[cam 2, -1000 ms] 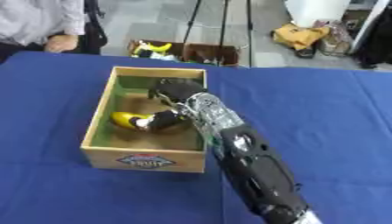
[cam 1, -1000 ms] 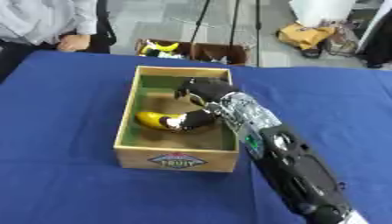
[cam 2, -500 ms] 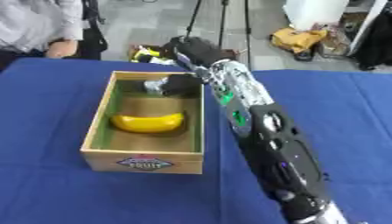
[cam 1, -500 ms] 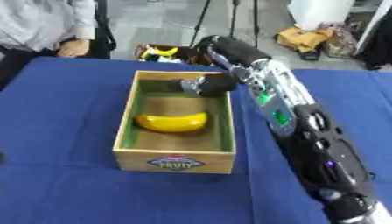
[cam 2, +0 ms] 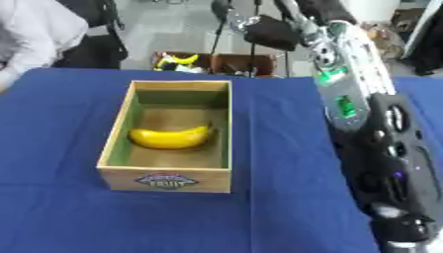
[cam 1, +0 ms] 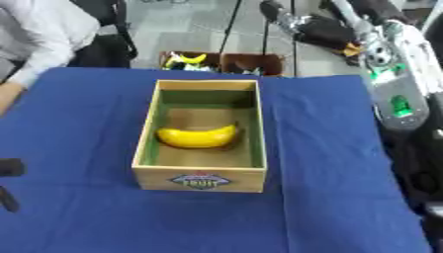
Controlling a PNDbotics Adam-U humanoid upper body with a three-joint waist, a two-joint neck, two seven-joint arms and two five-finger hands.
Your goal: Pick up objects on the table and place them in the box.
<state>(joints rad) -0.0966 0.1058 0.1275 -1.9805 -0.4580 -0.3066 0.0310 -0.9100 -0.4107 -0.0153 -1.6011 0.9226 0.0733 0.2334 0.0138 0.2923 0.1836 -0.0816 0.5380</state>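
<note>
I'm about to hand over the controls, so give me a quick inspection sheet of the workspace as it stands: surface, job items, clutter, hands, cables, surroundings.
Surface: table under a blue cloth, smooth around the box.
Job's things: wooden box stands upright mid-table; a yellow banana lies flat on its floor.
Clutter: nothing seen on the cloth outside the box.
Hands: right hand raised beyond the far table edge, holding nothing that shows, fingers blurred; left hand only a dark shape at the left edge.
Cables: nothing seen.
Surroundings: a brown crate on the floor past the table; a person's sleeve at the far left.
</note>
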